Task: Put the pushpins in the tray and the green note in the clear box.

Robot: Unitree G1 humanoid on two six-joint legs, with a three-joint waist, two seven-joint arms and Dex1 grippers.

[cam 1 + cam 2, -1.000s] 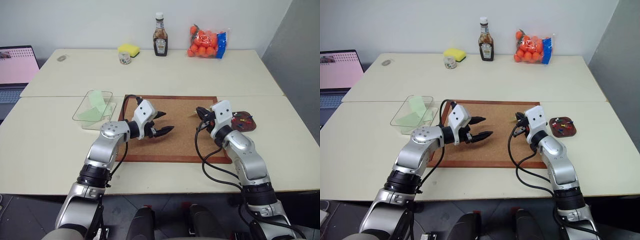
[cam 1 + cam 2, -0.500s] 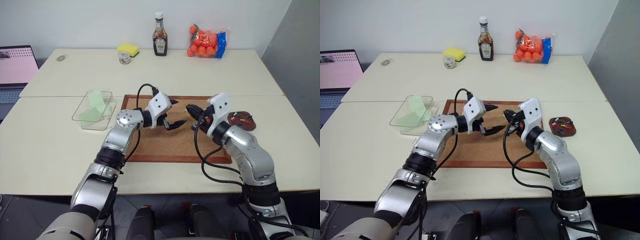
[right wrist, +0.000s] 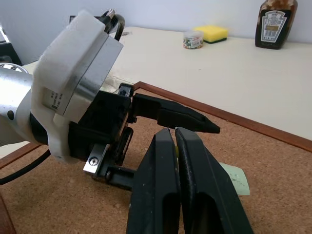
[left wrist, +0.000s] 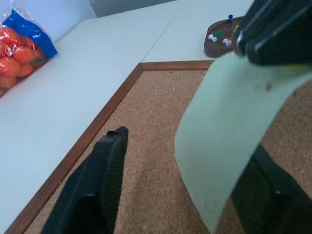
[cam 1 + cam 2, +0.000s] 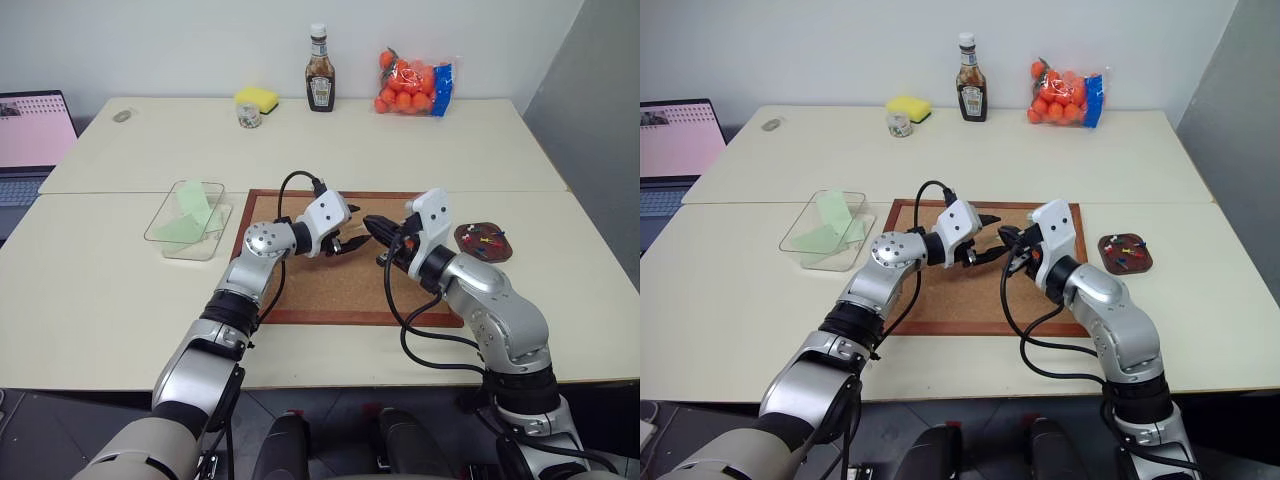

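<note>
The right pincer (image 3: 176,141) is pressed shut on the green note (image 4: 229,126), which hangs from its tips as a curved pale slip above the corkboard (image 5: 350,290). The left pincer (image 5: 349,238) meets it tip to tip over the board's middle, its two fingers (image 4: 105,165) standing partly apart on either side of the hanging note; whether they touch the paper cannot be told. Both forearms reach inward, roughly level, so the wrists crowd the centre of the board and little free room is left between them.

The board's wooden frame runs beyond the left pincer's outer finger. The clear box (image 5: 170,238) sits off the board's left edge on the tabletop (image 5: 90,290), with green paper already lying in it and open surface around it. The tray (image 5: 496,250) lies off the board's right edge, behind the right forearm, with pushpins (image 4: 218,37) of several colours in it.
</note>
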